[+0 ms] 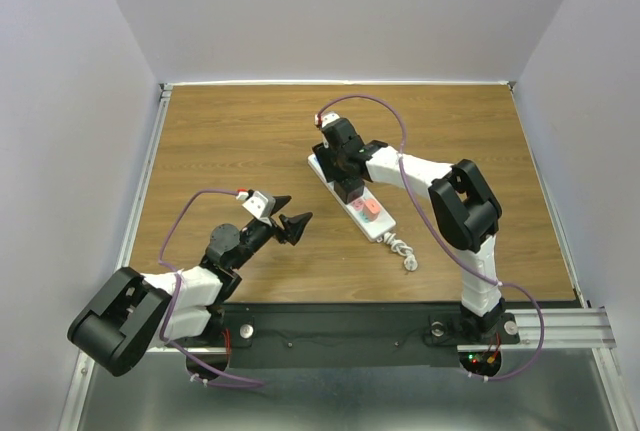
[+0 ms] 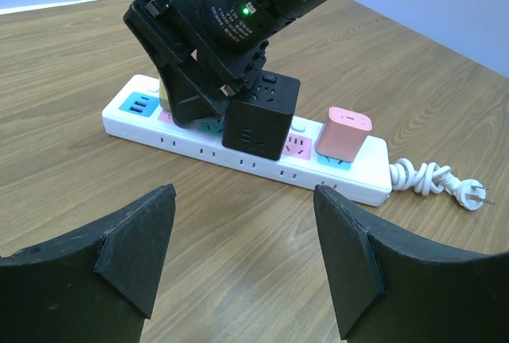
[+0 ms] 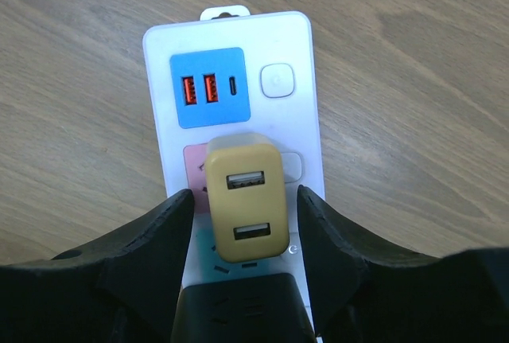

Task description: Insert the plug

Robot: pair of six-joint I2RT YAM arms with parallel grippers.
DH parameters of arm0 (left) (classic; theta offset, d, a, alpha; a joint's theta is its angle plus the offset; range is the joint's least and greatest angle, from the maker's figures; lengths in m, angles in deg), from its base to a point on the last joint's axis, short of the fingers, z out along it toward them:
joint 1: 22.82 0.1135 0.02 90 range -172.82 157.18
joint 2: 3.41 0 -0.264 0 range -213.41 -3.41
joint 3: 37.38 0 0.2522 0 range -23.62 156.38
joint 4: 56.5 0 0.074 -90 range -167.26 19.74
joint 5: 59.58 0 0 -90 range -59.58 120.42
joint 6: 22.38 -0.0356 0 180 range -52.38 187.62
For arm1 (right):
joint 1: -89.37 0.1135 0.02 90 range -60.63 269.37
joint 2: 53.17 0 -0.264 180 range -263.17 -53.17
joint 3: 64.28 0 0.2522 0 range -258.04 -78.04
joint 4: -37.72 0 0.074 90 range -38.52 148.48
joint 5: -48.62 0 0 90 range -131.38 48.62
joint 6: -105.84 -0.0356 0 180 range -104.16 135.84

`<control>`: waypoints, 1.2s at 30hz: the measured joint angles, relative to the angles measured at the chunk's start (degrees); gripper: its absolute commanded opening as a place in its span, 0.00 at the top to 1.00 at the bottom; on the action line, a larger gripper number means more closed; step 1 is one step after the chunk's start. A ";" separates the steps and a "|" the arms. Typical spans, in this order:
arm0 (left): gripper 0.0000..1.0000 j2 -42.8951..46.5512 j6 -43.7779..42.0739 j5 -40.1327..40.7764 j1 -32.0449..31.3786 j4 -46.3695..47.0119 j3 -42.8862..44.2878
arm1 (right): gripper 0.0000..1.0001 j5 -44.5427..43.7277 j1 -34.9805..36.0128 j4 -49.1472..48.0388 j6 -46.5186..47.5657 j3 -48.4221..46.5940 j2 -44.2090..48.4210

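A white power strip [image 1: 384, 229] lies slanted mid-table; it also shows in the left wrist view [image 2: 238, 160] and the right wrist view [image 3: 159, 80]. A yellow two-port USB plug [image 3: 246, 208] stands on the strip, over its pink and teal sockets. My right gripper [image 3: 246, 194] is open, its fingers on either side of the yellow plug with small gaps. In the top view the right gripper [image 1: 338, 156] hovers over the strip's far end. My left gripper [image 2: 242, 200] is open and empty, over the wood and facing the strip; it shows at the near left [image 1: 290, 216].
A black cube adapter [image 2: 258, 116] sits mid-strip, right in front of the yellow plug. A pink plug [image 2: 343, 132] sits nearer the cord end. The strip's coiled white cord and plug [image 2: 445, 180] lie on the table beyond. Grey walls ring the table.
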 measured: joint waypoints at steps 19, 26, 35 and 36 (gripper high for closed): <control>0.19 -0.68 0.22 0.00 0.13 0.00 0.00 | 0.39 -0.09 -0.07 1.11 2.16 -3.08 2.64; 0.19 -0.70 0.24 0.00 0.46 0.00 0.00 | 0.39 -0.13 -0.09 1.09 2.43 -4.31 3.04; 0.19 -0.70 0.24 -0.02 0.46 0.00 0.00 | 0.39 -0.28 -0.66 1.11 2.97 -4.31 3.04; 0.19 -0.70 0.24 -0.02 0.46 0.00 0.00 | 0.39 -0.11 -0.76 1.11 2.99 -4.31 2.99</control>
